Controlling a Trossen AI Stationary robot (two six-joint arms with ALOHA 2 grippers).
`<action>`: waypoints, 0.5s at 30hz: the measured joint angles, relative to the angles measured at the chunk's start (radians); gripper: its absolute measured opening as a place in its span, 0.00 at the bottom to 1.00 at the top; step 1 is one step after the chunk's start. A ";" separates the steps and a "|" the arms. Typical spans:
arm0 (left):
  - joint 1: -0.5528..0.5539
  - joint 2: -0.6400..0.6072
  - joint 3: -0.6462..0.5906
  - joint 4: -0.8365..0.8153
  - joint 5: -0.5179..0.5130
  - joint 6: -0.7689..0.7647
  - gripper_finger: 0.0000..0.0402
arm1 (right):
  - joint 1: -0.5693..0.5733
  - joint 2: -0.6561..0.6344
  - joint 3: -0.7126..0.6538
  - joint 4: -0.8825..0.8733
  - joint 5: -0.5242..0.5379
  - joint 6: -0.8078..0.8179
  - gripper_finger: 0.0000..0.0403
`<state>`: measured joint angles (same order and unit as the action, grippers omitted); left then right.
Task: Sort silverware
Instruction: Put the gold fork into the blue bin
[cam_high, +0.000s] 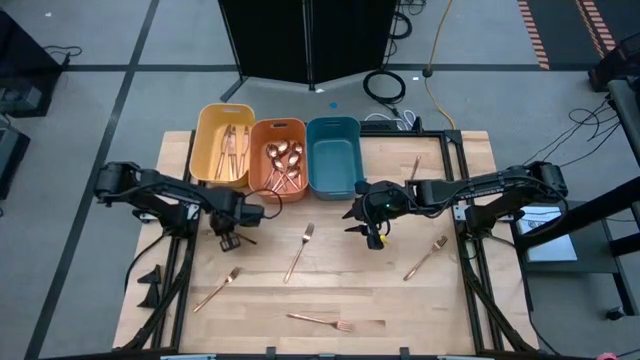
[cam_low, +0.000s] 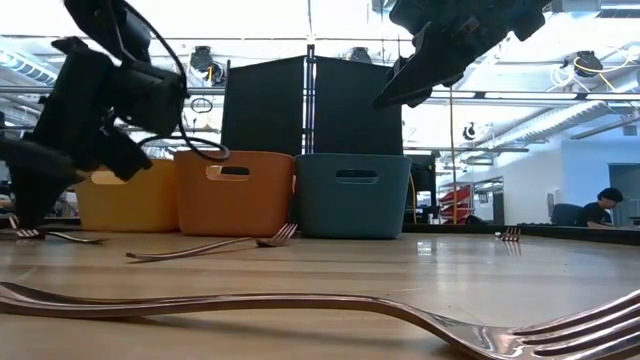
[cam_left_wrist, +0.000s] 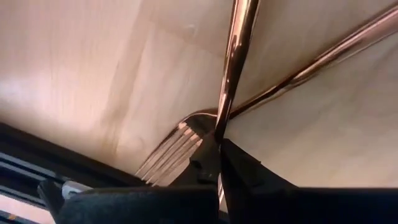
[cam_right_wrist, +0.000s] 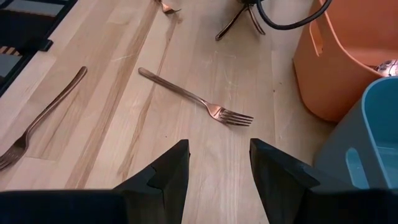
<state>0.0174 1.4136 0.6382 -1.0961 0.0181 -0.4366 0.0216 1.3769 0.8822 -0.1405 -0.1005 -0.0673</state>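
The left gripper (cam_high: 226, 240) sits low on the pale wooden table (cam_high: 330, 300), in front of the yellow plastic bin (cam_high: 222, 143), its fingers pinched shut on the slim handle of a rose-gold metal fork (cam_left_wrist: 235, 68) that lies on the wood. A second copper piece (cam_left_wrist: 323, 59) crosses just behind the pinched one, so a straight, slow lift would serve best, keeping the neighbour from being dragged along. The grip looks to be on the handle close to the tines, so the long end may swing; a level wrist would help.

The right gripper (cam_right_wrist: 219, 163) hovers above the table in front of the teal plastic bin (cam_high: 333, 155), fingers spread and empty, with another copper fork (cam_right_wrist: 198, 98) lying just ahead of it.

The teal bin appears empty, the orange plastic bin (cam_high: 279, 158) holds spoons, and the yellow one holds slim pieces. The table's near edge is well in front of the left gripper, and the wood between the arms holds only scattered forks.
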 joint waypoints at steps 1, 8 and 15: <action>0.000 -0.006 0.009 -0.001 0.000 0.000 0.00 | 0.000 0.000 0.000 0.000 0.000 0.000 0.40; 0.000 -0.070 0.069 0.012 -0.021 0.001 0.00 | 0.000 0.000 0.000 0.001 0.000 0.002 0.40; 0.000 -0.080 0.090 0.037 -0.031 0.006 0.00 | 0.000 0.000 0.000 0.001 0.000 0.003 0.40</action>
<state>0.0174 1.3338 0.7277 -1.0595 -0.0128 -0.4310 0.0216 1.3769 0.8822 -0.1393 -0.1005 -0.0647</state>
